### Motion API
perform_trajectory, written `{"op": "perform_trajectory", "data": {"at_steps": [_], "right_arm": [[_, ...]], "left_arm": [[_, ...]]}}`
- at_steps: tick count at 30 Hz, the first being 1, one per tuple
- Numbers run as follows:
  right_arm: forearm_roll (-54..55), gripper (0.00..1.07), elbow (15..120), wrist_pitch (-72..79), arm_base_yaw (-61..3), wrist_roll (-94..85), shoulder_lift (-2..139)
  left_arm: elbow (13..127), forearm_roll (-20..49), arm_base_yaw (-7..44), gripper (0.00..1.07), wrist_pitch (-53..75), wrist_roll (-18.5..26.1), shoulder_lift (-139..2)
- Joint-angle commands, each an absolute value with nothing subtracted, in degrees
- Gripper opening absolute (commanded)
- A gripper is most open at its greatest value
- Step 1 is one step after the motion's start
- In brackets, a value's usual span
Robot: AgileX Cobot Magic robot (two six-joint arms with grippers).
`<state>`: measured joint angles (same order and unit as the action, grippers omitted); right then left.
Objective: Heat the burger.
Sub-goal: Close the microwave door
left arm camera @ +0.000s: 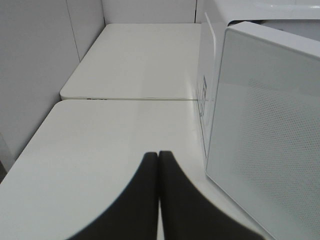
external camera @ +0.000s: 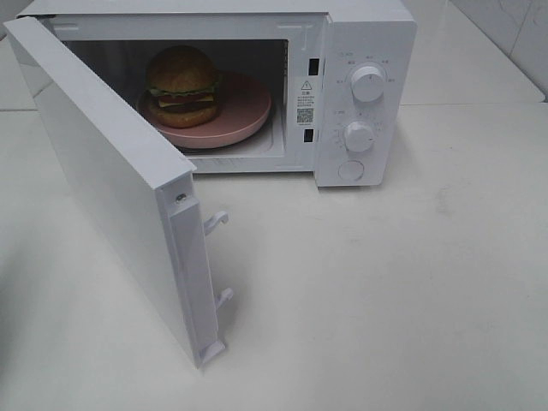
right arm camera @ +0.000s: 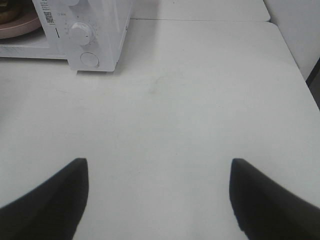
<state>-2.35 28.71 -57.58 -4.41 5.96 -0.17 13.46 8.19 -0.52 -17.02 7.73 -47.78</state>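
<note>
Already inside the cavity of the boxy white microwave oven, on a round pink plate: the tall hamburger with glossy brown bun, lettuce frill, cheese and dark patty, upright, over the left half of the plate. Wide open, though, the flat white microwave door, hinged at the oven's left edge and swung out toward the camera, long free edge upright, two small white latch hooks sticking out of it above the bare white tabletop. Judged next: shutting that door, then turning a round white dial on the panel. Pinched fully together on nothing, the black-fingered left gripper, low over the table on the outer side of the door, just beside its dotted face but apart from it. Spread wide and empty, the black-fingered right gripper, well apart from the oven, out over the table facing the control panel, on the inner side of the door's swing. Nearer to the door's outer face, then: the left arm. Probably calls for a sideways push from that outer side toward the oven's front, placed near the free edge rather than the hinge.
</note>
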Motion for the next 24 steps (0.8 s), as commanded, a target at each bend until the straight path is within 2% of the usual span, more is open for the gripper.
{"op": "perform_trajectory", "data": {"at_steps": [1, 2, 3, 4, 5, 6, 8, 11, 14, 18, 19, 22, 24], "right_arm": [[-2.2, 0.76, 28.5, -57.1, -4.0, 5.4, -1.9], [-2.2, 0.76, 28.5, -57.1, -4.0, 5.4, -1.9], [-2.2, 0.76, 28.5, -57.1, -4.0, 5.4, -1.9], [-2.2, 0.76, 28.5, -57.1, -4.0, 5.4, -1.9], [-2.2, 0.76, 28.5, -57.1, -4.0, 5.4, -1.9], [-2.2, 0.76, 28.5, -57.1, -4.0, 5.4, -1.9], [-2.2, 0.76, 28.5, -57.1, -4.0, 5.4, -1.9], [-2.2, 0.76, 28.5, -57.1, -4.0, 5.4, -1.9], [-2.2, 0.76, 28.5, -57.1, -4.0, 5.4, -1.9], [-2.2, 0.76, 28.5, -57.1, -4.0, 5.4, -1.9], [-2.2, 0.76, 28.5, -57.1, -4.0, 5.4, -1.9], [-2.2, 0.76, 28.5, -57.1, -4.0, 5.4, -1.9], [-2.2, 0.76, 28.5, -57.1, -4.0, 5.4, -1.9]], "left_arm": [[12.8, -1.8, -0.3, 0.0, -26.4, -0.8, -52.2], [12.8, -4.9, -0.3, 0.0, -28.0, -3.6, -53.5], [12.8, -4.9, -0.3, 0.0, -28.0, -3.6, -53.5], [12.8, -10.7, -0.3, 0.0, -30.5, -9.3, -56.0], [12.8, -15.7, -0.3, 0.0, -32.8, -13.2, -58.8], [12.8, -15.7, -0.3, 0.0, -32.8, -13.2, -58.8], [12.9, -21.7, -0.3, 0.0, -36.9, -17.1, -62.3], [12.9, -23.5, -0.3, 0.0, -41.8, -18.8, -65.3], [12.9, -23.7, -0.3, 0.0, -42.9, -18.8, -66.4], [14.3, -23.6, 4.8, 0.0, -44.9, -17.6, -71.3], [15.5, -22.6, 8.1, 0.0, -44.6, -15.5, -73.1], [15.8, -21.7, 9.3, 0.0, -44.6, -14.6, -74.0], [17.3, -16.2, 14.0, 0.0, -44.9, -11.4, -77.6]]}}
